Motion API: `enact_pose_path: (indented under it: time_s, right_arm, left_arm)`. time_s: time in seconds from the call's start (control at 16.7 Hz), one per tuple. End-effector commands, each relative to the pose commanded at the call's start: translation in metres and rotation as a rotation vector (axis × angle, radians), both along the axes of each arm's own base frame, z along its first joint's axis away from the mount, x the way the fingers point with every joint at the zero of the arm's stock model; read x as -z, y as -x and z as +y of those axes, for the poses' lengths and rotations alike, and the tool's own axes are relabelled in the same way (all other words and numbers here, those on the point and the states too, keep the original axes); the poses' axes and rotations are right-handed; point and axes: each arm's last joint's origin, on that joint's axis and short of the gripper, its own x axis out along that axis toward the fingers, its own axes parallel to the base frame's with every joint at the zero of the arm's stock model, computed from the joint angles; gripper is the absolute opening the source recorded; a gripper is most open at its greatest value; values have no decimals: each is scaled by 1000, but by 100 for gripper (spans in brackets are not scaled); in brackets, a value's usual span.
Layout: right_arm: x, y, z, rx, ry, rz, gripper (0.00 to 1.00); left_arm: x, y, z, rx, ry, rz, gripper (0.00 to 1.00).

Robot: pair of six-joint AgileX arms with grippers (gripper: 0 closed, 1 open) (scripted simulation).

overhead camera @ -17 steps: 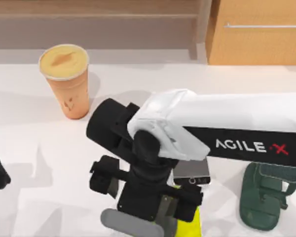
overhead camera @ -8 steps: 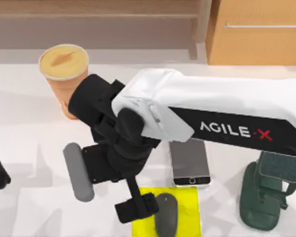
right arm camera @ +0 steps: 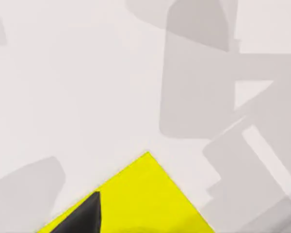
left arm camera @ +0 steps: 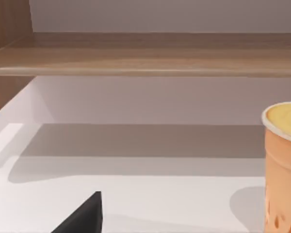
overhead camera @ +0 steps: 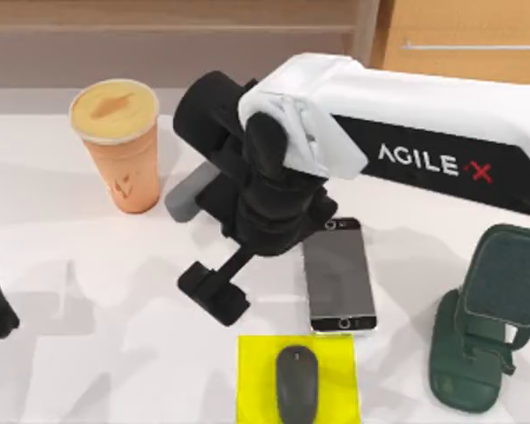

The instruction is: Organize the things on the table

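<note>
At six o'clock on the broad white tabletop (overhead camera: 71, 353), the small dark grey oval computer mouse (overhead camera: 298, 384) sits centred on the yellow square pad (overhead camera: 256, 389), nothing touching it. A second ago the right arm covered this spot, wrist low over the pad; half a second ago it had swung toward nine o'clock, mouse already exposed. Now it has pulled back toward twelve o'clock. Judgement: mouse is placed, arm is clearing off.

Mouse: smooth, low dome, long axis running six to twelve o'clock.

Black-screened silver-edged smartphone (overhead camera: 338, 275) lies flat just beyond the pad at one o'clock from the mouse, not yet moved, its far end just clear of the arm. Dark green stand (overhead camera: 481, 327) is at its three o'clock, empty. Likely next item.

Right gripper (overhead camera: 214, 291): dark fingers at ten o'clock of the mouse, holding nothing; spread I cannot tell.

Orange paper cup with tan lid (overhead camera: 119, 146) upright at ten o'clock, apart.

Left arm parked at nine o'clock edge.
</note>
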Motion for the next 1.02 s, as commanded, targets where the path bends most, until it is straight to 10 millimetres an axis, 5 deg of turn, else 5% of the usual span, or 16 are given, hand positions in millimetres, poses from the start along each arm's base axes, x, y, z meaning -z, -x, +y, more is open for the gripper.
enact_pose_path:
  time_s: [0.48,1.02]
  right_arm:
    - [-3,-45,-59,761,86,119,100]
    - [-2,-49,-68,842,101,130,100]
  left_arm:
    - [0,0,0,0,0,0,100]
    - [0,0,0,0,0,0,100]
